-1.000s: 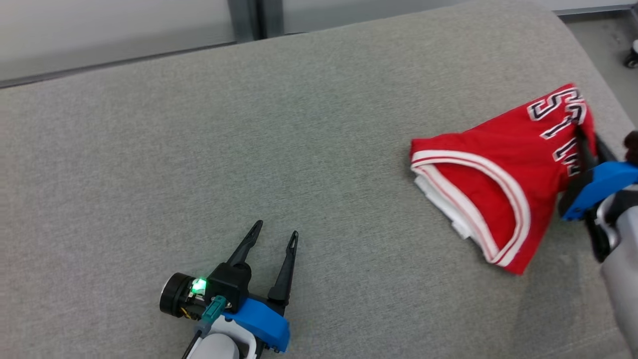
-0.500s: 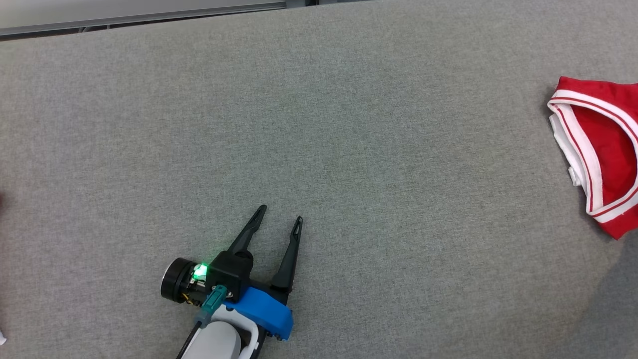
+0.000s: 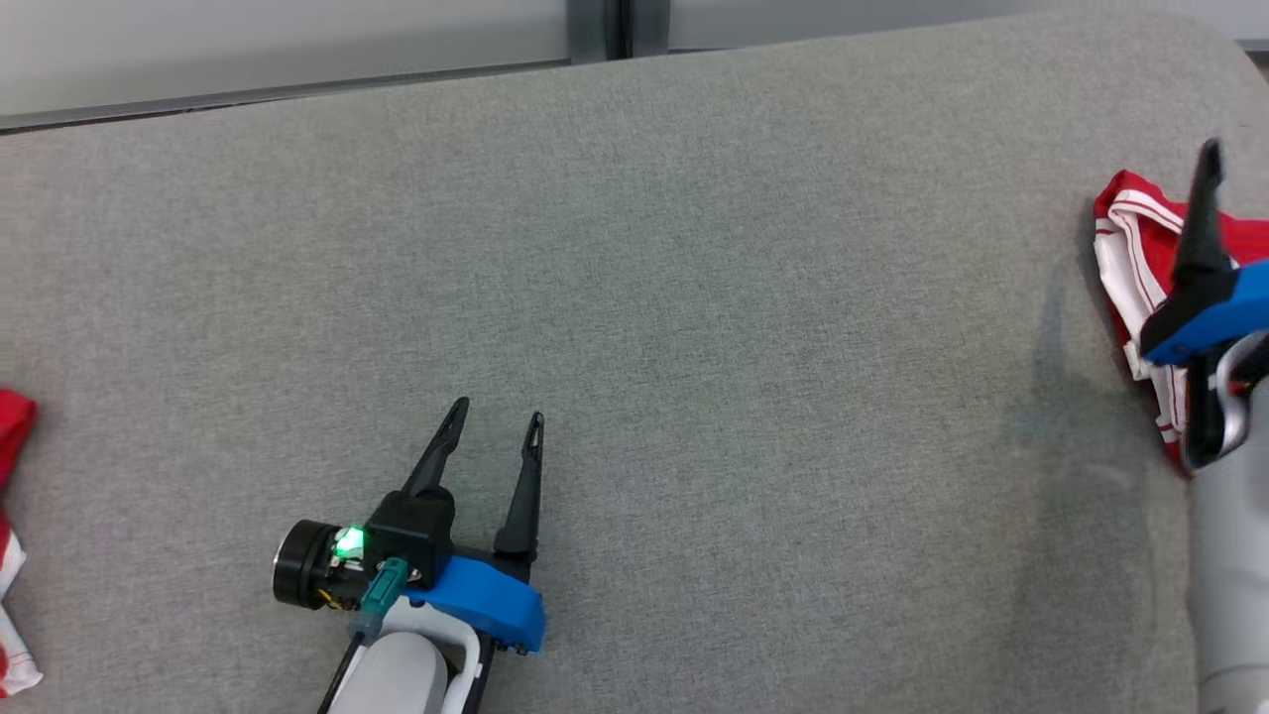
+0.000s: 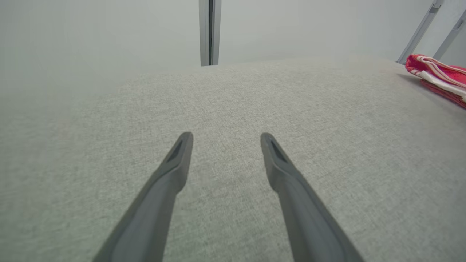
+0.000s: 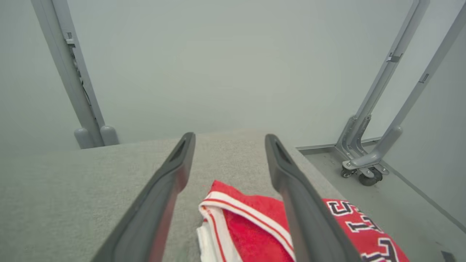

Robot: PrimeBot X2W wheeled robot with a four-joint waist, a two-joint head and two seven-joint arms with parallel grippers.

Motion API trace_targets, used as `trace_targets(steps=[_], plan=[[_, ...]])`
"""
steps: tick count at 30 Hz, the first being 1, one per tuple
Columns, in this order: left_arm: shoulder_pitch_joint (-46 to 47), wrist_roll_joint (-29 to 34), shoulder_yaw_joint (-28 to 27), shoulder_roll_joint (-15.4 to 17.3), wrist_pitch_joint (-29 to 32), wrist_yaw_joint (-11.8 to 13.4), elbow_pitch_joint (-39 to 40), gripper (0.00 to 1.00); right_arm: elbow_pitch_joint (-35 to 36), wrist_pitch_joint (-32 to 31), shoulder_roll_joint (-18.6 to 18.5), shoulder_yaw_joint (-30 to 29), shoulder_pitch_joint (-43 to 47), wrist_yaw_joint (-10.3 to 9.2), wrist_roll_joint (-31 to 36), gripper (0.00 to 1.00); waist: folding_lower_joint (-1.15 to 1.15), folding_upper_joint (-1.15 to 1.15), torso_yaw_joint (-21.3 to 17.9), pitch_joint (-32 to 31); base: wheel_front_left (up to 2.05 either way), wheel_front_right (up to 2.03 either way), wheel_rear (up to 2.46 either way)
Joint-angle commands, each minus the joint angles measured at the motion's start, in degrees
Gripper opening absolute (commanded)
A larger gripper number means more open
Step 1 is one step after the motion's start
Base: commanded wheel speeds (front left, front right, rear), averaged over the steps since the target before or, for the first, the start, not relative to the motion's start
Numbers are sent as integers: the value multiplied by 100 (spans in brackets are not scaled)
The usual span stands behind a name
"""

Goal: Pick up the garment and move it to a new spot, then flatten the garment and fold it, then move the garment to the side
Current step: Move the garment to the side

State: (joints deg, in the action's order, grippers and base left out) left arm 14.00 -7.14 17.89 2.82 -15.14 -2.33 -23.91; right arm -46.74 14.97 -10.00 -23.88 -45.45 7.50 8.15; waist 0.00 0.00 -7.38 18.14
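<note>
Two grippers are seen with fingers spread and nothing held: the left gripper is held low over the grey cushion, and the right gripper is poised above the red jersey, which is laid at the cushion's right end.

The grey fabric surface carries 2 red-and-white pieces. The folded garment lies flat at its right end, directly beneath and just ahead of the right claw, near the rounded edge. Well to the left of the left claw, cut off by the head view's border, lies a crumpled cloth, possibly another garment.
</note>
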Motion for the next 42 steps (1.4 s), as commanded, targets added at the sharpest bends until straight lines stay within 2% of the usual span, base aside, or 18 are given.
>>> trace_targets(steps=[1,8,10,19,35,42], plan=[[-66,-32,-36,12,1,35,26,100,102,25,94,90,185,-2,-131,100,0,0,23,-39,0,0,0],[-231,-92,-317,9,0,188,0,100,822,25,552,1030,1504,-2,-1057,100,0,0,312,-367,0,0,0],[-292,-94,-407,10,0,216,-13,100,957,26,615,1311,1805,-2,-1184,100,0,0,387,-458,0,0,0],[-713,-252,-792,8,0,352,-28,100,1295,27,710,1919,2724,-2,-1611,100,0,0,589,-873,0,0,0],[-1392,-427,-962,8,0,395,-47,100,1464,27,703,2276,3608,-1,-1913,100,0,0,796,-1643,0,0,0],[-1578,-419,-1060,8,0,356,19,100,1461,27,703,2385,3804,-1,-2062,100,0,0,843,-1724,0,0,0]])
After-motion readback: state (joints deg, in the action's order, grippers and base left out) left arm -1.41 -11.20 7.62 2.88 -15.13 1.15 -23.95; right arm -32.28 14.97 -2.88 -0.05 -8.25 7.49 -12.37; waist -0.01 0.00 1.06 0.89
